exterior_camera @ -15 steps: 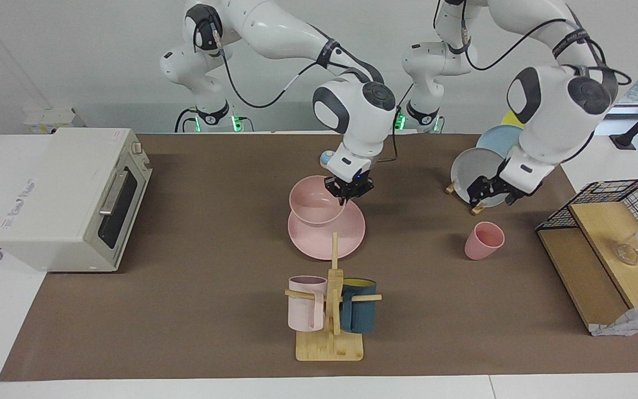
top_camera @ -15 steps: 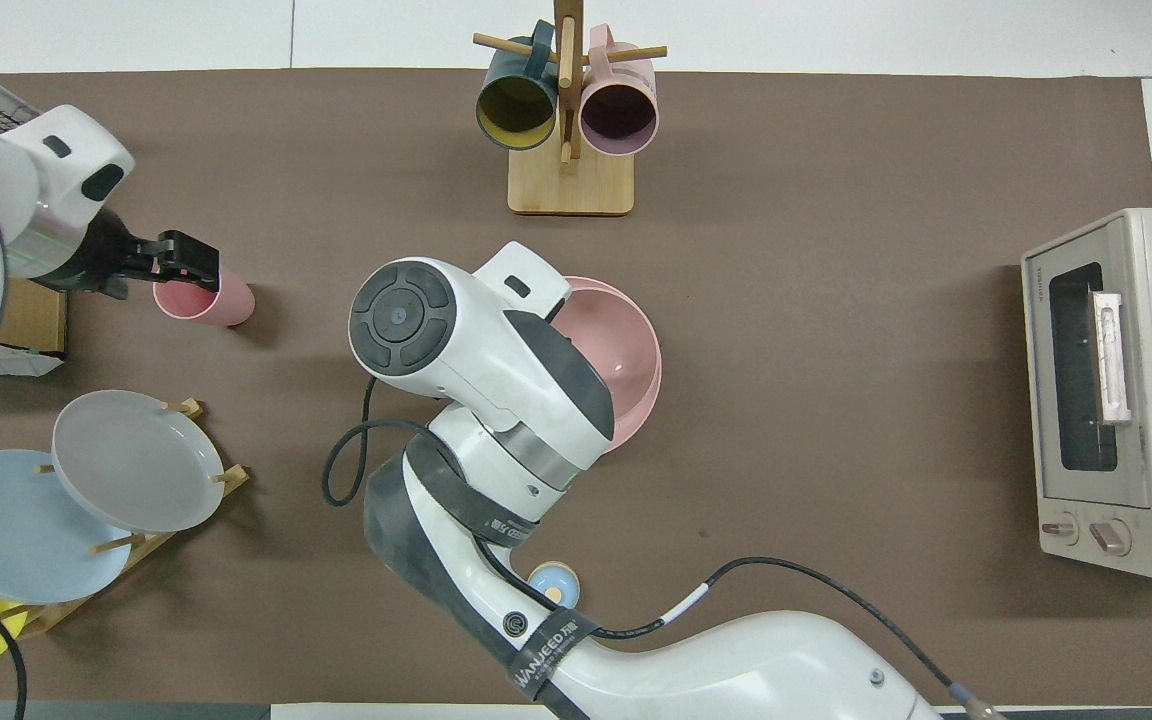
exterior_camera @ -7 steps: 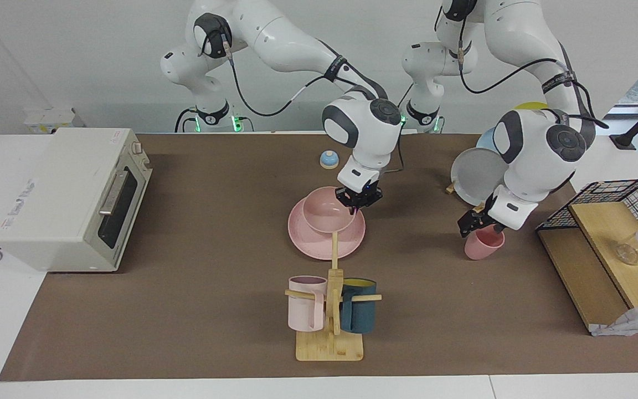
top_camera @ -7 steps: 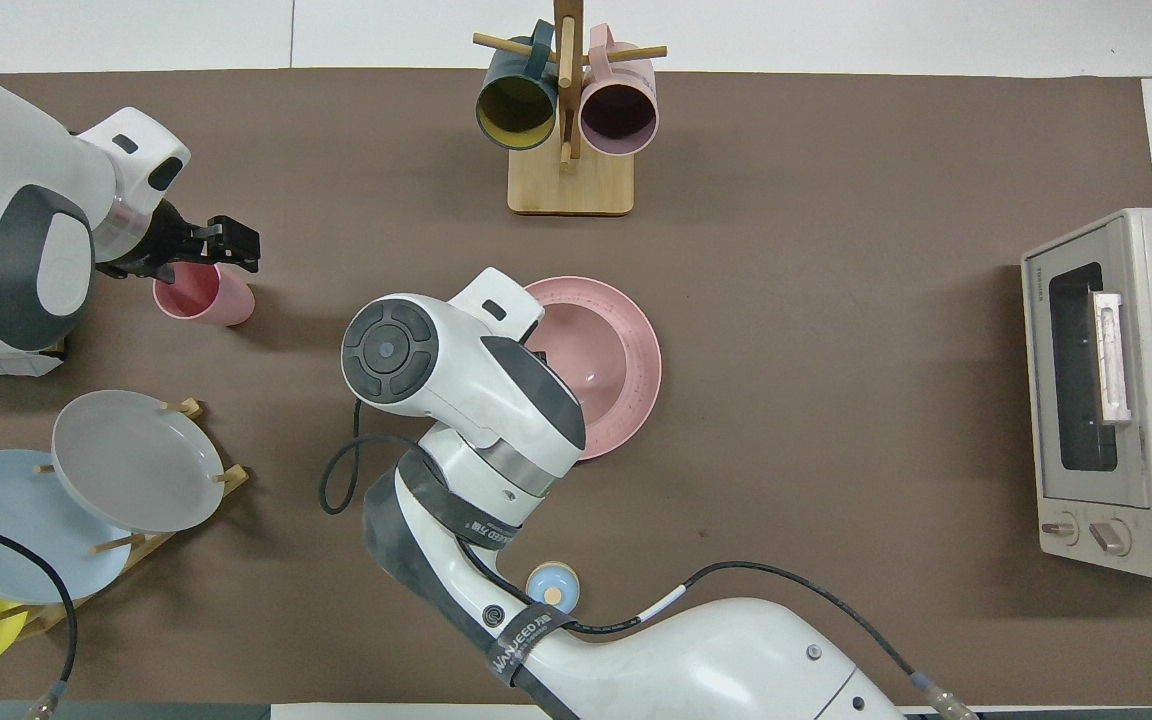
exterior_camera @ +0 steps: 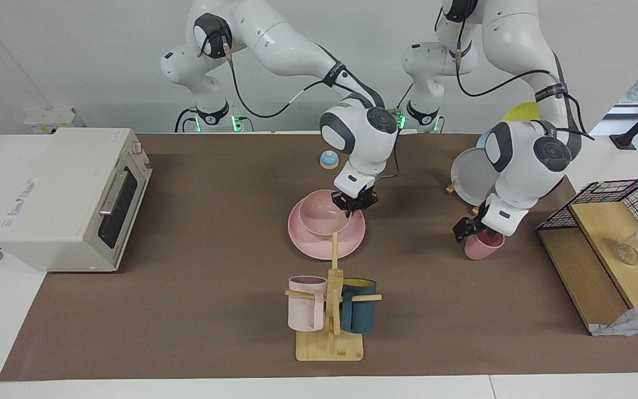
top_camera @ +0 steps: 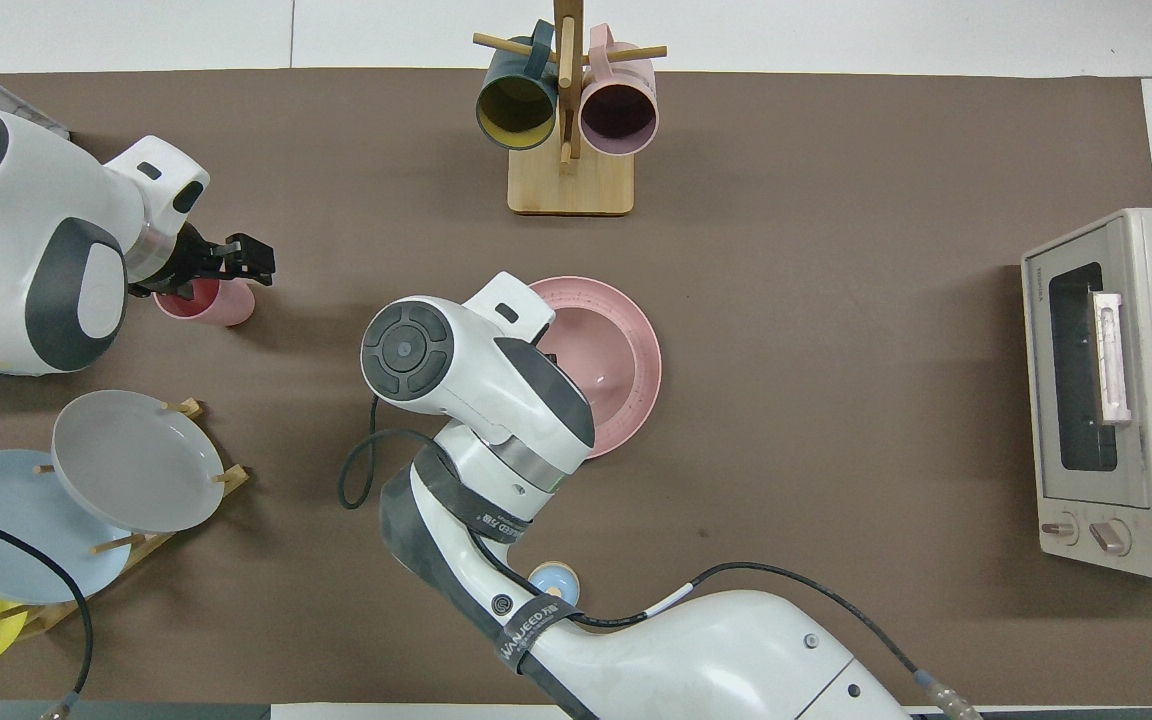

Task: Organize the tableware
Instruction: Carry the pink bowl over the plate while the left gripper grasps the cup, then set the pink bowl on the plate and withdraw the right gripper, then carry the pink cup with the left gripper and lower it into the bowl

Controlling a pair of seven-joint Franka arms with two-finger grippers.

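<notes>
The bowl [exterior_camera: 324,213] sits in the plate [exterior_camera: 325,244] at mid-counter, the right hand [exterior_camera: 355,203] pinching its rim; next, I judge, it lets go; the left hand [exterior_camera: 471,230], spread, straddles the cup [exterior_camera: 482,247] near the plate rack [top_camera: 126,545], ready to close.

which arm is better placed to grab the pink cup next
Left. The left gripper is already down at the rim of the cup, at its end of the table. The right gripper is busy at the rim of the bowl sitting on the plate.
</notes>
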